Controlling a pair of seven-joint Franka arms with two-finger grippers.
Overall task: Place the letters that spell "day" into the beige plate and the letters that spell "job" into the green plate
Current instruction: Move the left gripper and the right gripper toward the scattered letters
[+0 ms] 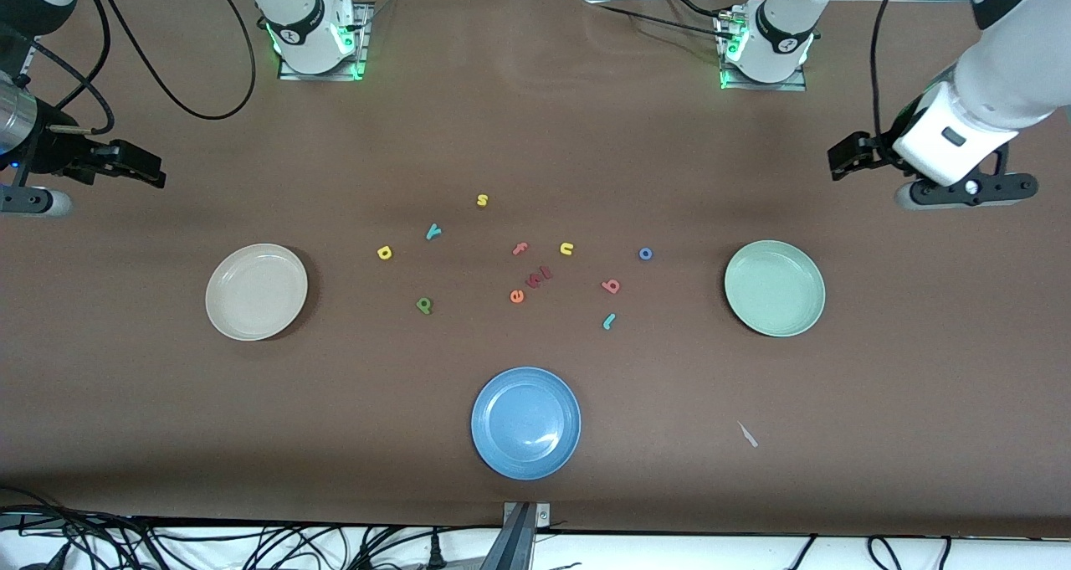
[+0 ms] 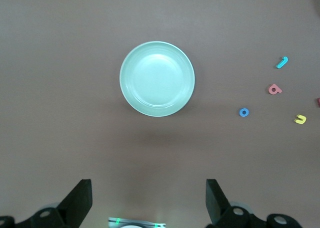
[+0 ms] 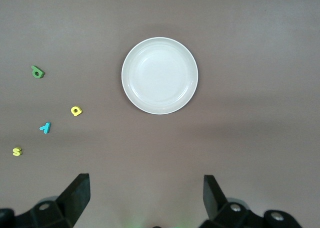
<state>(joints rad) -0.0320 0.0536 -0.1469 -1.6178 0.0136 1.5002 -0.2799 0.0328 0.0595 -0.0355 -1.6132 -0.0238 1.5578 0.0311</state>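
Observation:
The empty beige plate lies toward the right arm's end of the table, and the empty green plate toward the left arm's end. Between them on the cloth lie the yellow round-bowled letter, teal "y" and green stemmed letter, then the blue "o", pink "b" and teal "j". My left gripper hangs open and empty over bare table beside the green plate. My right gripper hangs open and empty beside the beige plate.
A blue plate lies nearest the front camera, midway between the arms. Other letters lie among the task's: yellow "s", pink "f", yellow "u", orange "e", dark red pieces. A white scrap lies beside the blue plate.

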